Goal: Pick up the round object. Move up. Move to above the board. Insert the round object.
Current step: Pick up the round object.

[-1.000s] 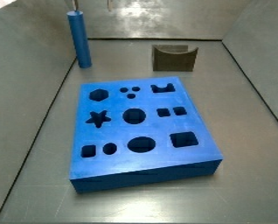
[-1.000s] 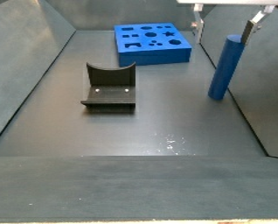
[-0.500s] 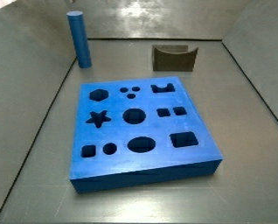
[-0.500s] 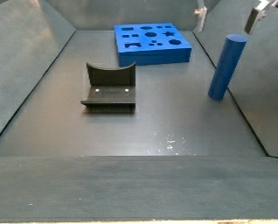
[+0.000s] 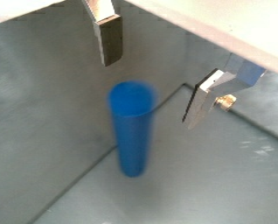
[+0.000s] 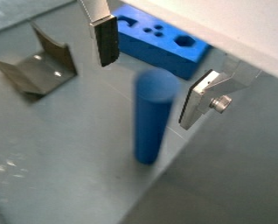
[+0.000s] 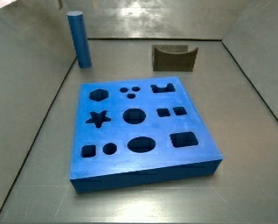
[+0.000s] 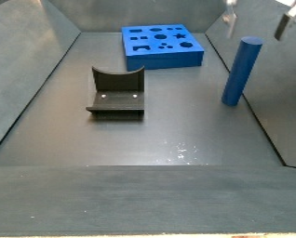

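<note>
1. Board [image 7: 144,131] – the big blue slab lies flat mid-floor with all its cut-outs empty. It hasn't budged over the last second, and you can see a corner of it in a wrist view too [image 6: 163,45].

2. Fixture [image 8: 114,92] – the dark bracket sits near the board, apart from everything else, same spot as before.

3. Peg [image 8: 243,72] – standing upright off near the wall, well apart from the board. It shows in the same spot in a side view [image 7: 76,39] and hasn't shifted at all. Nothing is touching it.

4. Gripper [image 5: 153,66] – this is the bit that changed. A second ago its fingers hung down around the top of the peg; now it has shifted sideways, and in a side view only the fingertips [image 8: 288,20] poke in at the upper edge. Both wrist views look straight down at the peg top [image 6: 156,87] with the two plates spread wide on either side, nothing between them – so it's open and empty, sitting above the peg.

5. What that means, as I read it: the pick-up hasn't happened. It moved sideways without the peg, so it would need to come down, straddle the top and close before any lifting or carrying to the board makes sense. The insert step is a long way off.
</note>
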